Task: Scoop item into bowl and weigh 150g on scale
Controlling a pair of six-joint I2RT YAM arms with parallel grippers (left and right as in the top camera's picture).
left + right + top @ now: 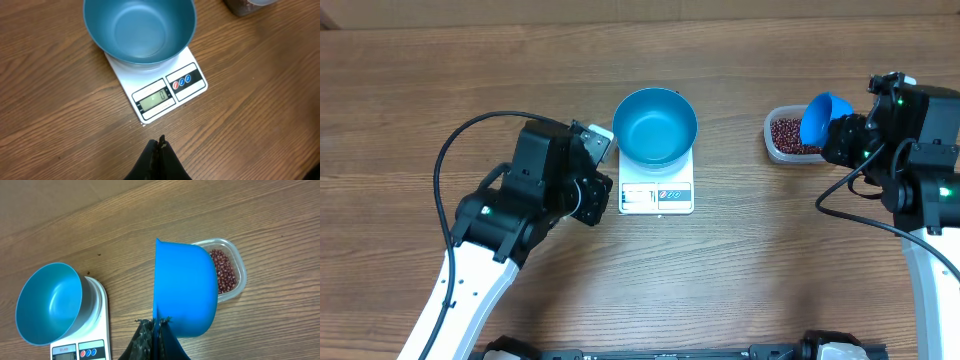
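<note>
The round blue bowl (655, 125) (140, 30) (50, 302) stands empty on the white scale (657, 197) (170, 92) (97, 330), whose display reads zero. Dark red beans (785, 133) (225, 272) lie in a clear tub (770, 145) (241, 267) to the right of the scale. My right gripper (842, 135) (160, 322) is shut on the handle of a small blue scoop (825, 117) (185, 290), held tilted above the tub; no beans show inside it. Just off the scale's front left corner, my left gripper (600, 205) (161, 142) is shut and holds nothing.
Both arms' cables (445, 170) loop over the wooden table (750, 270). The tub's corner (245, 5) shows at the top of the left wrist view.
</note>
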